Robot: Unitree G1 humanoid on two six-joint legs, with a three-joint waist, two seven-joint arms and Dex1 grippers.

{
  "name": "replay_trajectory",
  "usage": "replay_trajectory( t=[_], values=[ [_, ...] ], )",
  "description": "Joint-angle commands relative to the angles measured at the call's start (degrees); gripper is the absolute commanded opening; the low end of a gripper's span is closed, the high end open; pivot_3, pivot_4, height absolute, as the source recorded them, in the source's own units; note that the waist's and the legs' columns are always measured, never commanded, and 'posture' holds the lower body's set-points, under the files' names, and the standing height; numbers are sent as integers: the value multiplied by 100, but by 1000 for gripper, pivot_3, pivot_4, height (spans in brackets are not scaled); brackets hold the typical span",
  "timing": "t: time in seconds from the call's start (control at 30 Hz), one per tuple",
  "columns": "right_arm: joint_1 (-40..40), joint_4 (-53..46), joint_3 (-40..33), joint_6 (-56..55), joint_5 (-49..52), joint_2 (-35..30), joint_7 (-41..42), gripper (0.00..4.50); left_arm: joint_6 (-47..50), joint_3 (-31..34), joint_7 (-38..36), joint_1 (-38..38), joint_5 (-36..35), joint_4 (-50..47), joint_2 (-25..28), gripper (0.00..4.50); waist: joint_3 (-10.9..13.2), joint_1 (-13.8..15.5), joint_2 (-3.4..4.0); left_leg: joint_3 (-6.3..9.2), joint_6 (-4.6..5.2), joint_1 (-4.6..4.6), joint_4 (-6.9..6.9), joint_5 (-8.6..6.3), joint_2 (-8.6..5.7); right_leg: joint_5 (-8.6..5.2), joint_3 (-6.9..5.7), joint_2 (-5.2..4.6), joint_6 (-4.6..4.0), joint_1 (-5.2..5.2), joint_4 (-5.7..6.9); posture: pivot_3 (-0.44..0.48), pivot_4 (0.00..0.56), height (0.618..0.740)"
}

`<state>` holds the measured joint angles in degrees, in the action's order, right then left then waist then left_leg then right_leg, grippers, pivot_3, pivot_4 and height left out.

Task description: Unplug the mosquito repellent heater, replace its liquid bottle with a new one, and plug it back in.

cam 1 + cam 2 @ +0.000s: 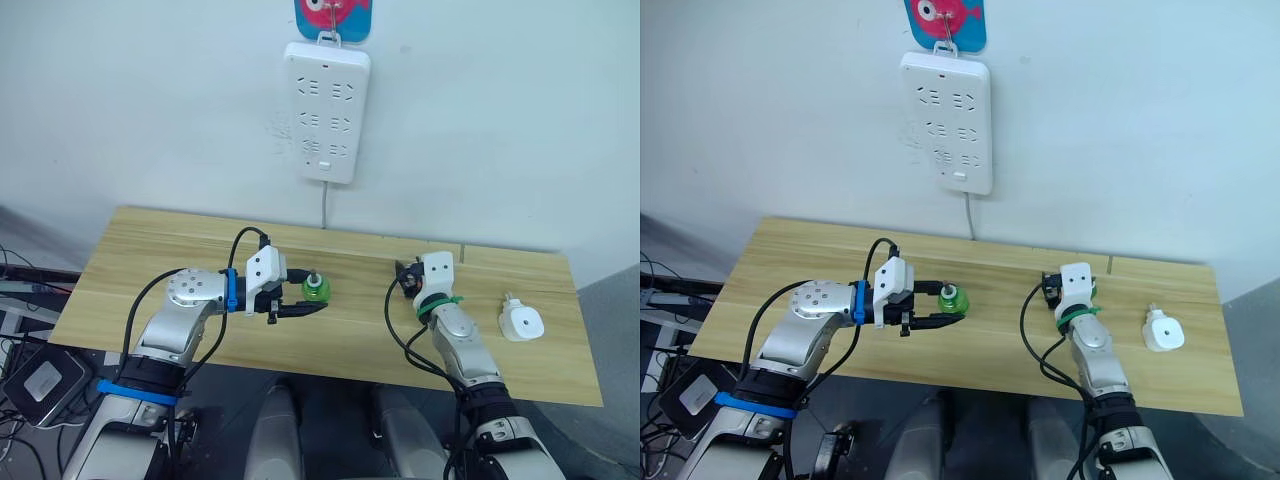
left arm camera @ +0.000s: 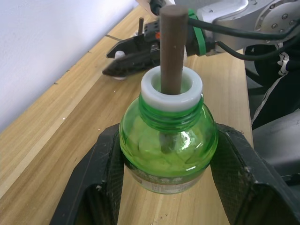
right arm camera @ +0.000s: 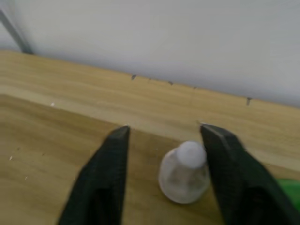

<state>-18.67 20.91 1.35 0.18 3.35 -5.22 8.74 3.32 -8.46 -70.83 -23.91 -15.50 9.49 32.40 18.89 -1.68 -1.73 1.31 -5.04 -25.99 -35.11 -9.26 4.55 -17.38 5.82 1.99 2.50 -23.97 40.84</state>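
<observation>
The left gripper has its black fingers clamped around the belly of a small green translucent liquid bottle with a brown wick. The right gripper stands spread wide around a small clear cap on the light wooden desk, not gripping it. The small white rounded plastic heater lies unplugged near the desk's right end, well apart from the white wall power strip. The bottle swap looks in hand; next, the green bottle must meet the heater's underside, wick first.

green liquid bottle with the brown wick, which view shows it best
Left wrist view: the green liquid bottle sits close up between the left gripper jaws, wick and white collar clear. Both eye views show it small above the wooden table.
</observation>
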Motion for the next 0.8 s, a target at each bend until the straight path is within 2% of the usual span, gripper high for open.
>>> replay_trajectory(
  t=[0.03, 0.07, 0.23, 0.33, 0.43, 0.5, 0.6, 0.8],
  values=[
    [38, -826, -28, 20, 156, -181, 356, 3893, -23, 100, -20, 21, -111, -207, 20, 2230, 0, -1, 0, 0, 0, 0, 0, 0, 0, 0, 1, 0, 0, -1, 0, 39, 338, 740],
    [52, -1133, -4, 196, 247, -266, 538, 4188, -25, 101, -16, 24, -110, -208, 19, 2230, 0, -1, 1, 0, 0, 0, 0, 0, 0, 0, 1, 0, 0, -1, 1, 39, 338, 740],
    [76, -2679, 186, 1291, 900, -756, 1529, 4188, -60, 105, -35, 10, -117, -179, 14, 2230, 0, -2, 0, 1, 0, 0, 3, 0, 0, -1, 0, 0, 1, -1, 0, 15, 327, 740],
    [-33, -3537, 244, 2226, 1717, -1248, 2368, 3614, -75, 114, -115, -89, -159, -146, 16, 2230, 0, -2, 0, 2, 0, -1, 5, 0, 1, -2, -2, 1, -1, 0, -1, 4, 322, 740],
    [-99, -4234, 531, 3049, 2352, -2060, 3429, 2514, -68, 95, -227, -245, -191, -125, 2, 2230, 0, -1, 0, 4, 0, -3, 4, 0, -1, -2, -4, 0, -1, 4, -5, -8, 307, 740],
    [-153, -4400, 607, 3281, 2563, -2285, 3675, 2514, -58, 80, -270, -313, -190, -120, -13, 2230, -1, -2, -1, 6, 0, -2, 3, 0, -1, -2, -6, 0, -1, 7, -9, -8, 307, 740],
    [-276, -4538, 797, 3568, 2795, -2295, 3847, 2514, 4, 44, -331, -443, -215, -162, -58, 2230, -1, -10, -2, 9, 0, -1, 3, 0, 0, -3, -10, 1, 0, 9, -8, -10, 297, 740],
    [-431, -4394, 1203, 3423, 2484, -1876, 3643, 2514, 157, 8, -360, -531, -270, -312, -106, 2230, -2, -21, -2, 10, 0, -2, 3, 0, -1, -2, -11, 1, -1, 7, -8, -8, 289, 740]
  ],
)
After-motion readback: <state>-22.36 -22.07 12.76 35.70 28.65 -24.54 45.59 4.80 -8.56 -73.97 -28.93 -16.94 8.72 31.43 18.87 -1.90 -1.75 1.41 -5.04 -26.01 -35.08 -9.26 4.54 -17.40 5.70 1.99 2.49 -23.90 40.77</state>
